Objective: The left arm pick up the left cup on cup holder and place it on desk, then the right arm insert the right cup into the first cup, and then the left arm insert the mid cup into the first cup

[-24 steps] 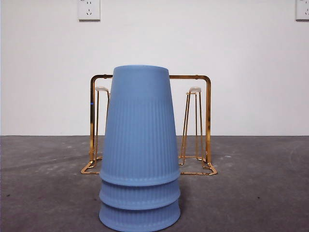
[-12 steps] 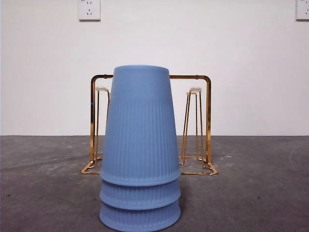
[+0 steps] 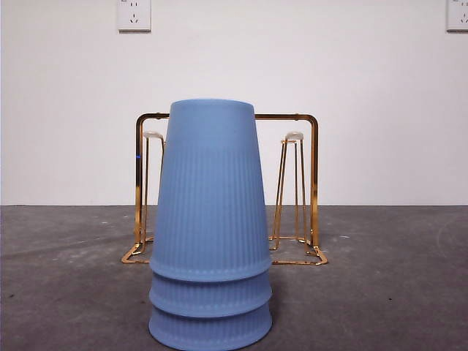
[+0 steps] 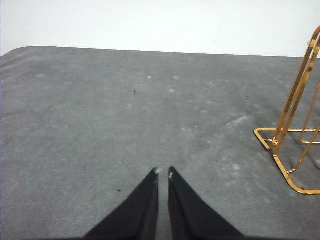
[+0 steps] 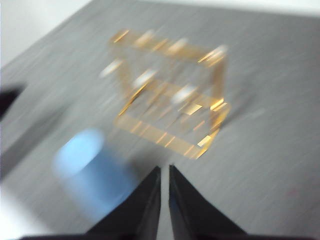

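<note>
Front view: three ribbed blue cups [image 3: 210, 219] stand nested upside down on the bench [image 3: 380, 292] before the emptied cup holder [image 3: 314, 183] — light, stiff, likely slick, best gripped across ribbed walls; both jaws closed, empty.

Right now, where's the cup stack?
In the front view, the stack of three blue cups stands upside down on the desk, centred close to the camera, in front of the gold cup holder.

Both pincers [image 4: 163, 171] [image 5: 164, 167] closed, empty, aloft.
</note>
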Robot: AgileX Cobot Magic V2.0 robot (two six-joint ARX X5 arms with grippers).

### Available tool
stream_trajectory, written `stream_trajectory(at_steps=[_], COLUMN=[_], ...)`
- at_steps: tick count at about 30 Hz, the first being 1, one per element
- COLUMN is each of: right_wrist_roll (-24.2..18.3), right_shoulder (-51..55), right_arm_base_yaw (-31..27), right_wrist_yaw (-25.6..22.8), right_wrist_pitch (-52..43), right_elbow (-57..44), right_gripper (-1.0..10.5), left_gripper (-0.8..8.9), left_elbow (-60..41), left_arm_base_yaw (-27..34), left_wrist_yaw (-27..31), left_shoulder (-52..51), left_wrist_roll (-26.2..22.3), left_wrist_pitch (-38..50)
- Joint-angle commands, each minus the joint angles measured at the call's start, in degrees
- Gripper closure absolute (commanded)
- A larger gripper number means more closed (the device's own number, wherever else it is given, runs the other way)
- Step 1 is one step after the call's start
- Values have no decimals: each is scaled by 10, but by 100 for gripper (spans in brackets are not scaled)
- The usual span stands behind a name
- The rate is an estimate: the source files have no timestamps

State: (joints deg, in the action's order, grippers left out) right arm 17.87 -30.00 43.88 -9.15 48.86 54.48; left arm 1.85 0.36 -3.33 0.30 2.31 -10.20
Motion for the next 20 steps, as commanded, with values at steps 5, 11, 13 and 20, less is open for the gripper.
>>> stream_trajectory(at_steps=[5, 11, 13, 20], right_wrist_roll=[-110, -136, -144, -161], right_shoulder=[86, 179, 208, 280], right_arm_base_yaw=[-255, -367, -389, -414], right_wrist_yaw=[9, 13, 28, 73], right_wrist_pitch=[-336, -452, -463, -439], right_elbow=[-273, -443, -480, -538], right_gripper=[927, 927, 927, 927], left_gripper=[784, 784, 784, 784], left_elbow=[-11, -11, -11, -11], left_arm_base_yaw=[0, 0, 0, 0], left_wrist_yaw=[-1, -1, -1, -1], left_shoulder=[-1, -1, -1, -1], left_wrist_roll=[-5, -5, -5, -5], left_wrist_pitch=[-1, -1, -1, -1])
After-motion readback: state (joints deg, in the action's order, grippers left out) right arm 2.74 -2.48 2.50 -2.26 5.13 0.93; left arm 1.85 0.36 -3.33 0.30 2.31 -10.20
